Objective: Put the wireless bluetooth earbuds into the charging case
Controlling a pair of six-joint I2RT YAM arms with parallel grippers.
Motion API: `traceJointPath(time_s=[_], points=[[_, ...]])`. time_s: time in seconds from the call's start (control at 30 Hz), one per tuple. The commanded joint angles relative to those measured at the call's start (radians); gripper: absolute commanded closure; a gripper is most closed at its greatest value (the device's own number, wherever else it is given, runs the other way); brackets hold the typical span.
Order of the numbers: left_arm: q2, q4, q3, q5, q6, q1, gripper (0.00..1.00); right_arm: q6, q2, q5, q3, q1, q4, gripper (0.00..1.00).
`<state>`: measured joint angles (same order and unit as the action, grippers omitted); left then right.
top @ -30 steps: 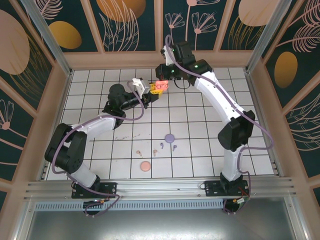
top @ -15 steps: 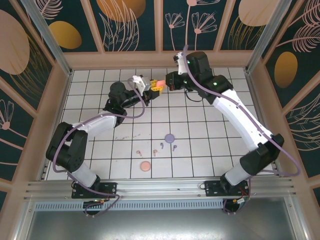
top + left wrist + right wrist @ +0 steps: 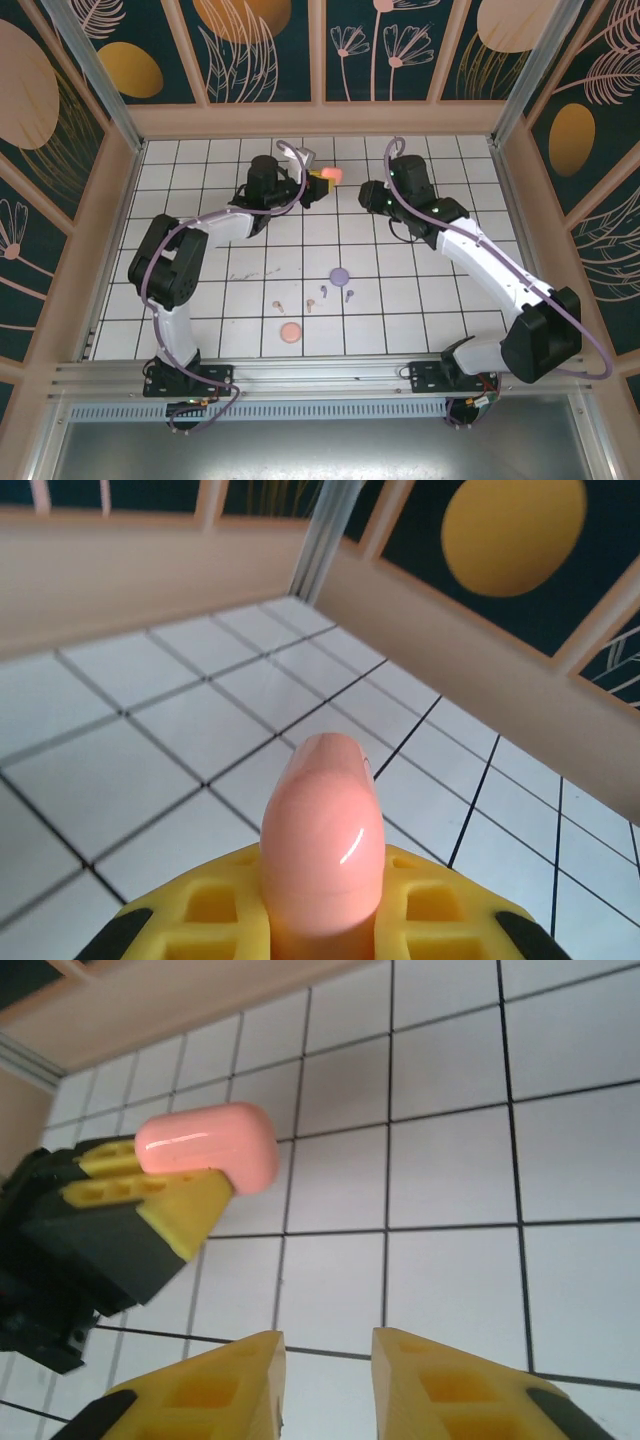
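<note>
Clamped shut in the left end effector (image 3: 315,180), above the far part of the surface (image 3: 450,300): a salmon-pink case (image 3: 205,1150), long axis poking out past the yellow fingertips toward the right end effector (image 3: 328,1345). Fingers apart there, holding nothing, backed off from the case with a clear gap between. Lying loose well apart from both, back toward the bases: the earbuds (image 3: 322,293), between a purple round piece (image 3: 340,274) and a pink one (image 3: 291,332). Probably a downward, nearward reach next, best suited to the free right side.
</note>
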<state>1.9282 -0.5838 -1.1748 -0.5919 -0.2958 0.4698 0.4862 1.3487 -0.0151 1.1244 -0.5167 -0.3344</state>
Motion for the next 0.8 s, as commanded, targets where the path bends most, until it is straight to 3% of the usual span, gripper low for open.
traceJointPath(time_s=[0.0,0.23,0.53,0.77], points=[[0.029,0.1,-0.053,0.053,-0.105,-0.002,1.0,0.065,-0.016,0.044,-0.034,-0.003,0.09,0.67],[0.128,0.254,-0.143,0.14,-0.115,-0.001,0.99,0.101,-0.001,0.098,-0.043,-0.025,0.077,0.5],[0.261,0.321,-0.231,0.166,-0.158,-0.001,0.93,0.108,0.022,0.159,-0.006,-0.075,0.015,0.47],[0.293,0.439,-0.274,0.275,-0.119,-0.002,0.71,0.109,0.007,0.186,-0.001,-0.08,-0.004,0.44]])
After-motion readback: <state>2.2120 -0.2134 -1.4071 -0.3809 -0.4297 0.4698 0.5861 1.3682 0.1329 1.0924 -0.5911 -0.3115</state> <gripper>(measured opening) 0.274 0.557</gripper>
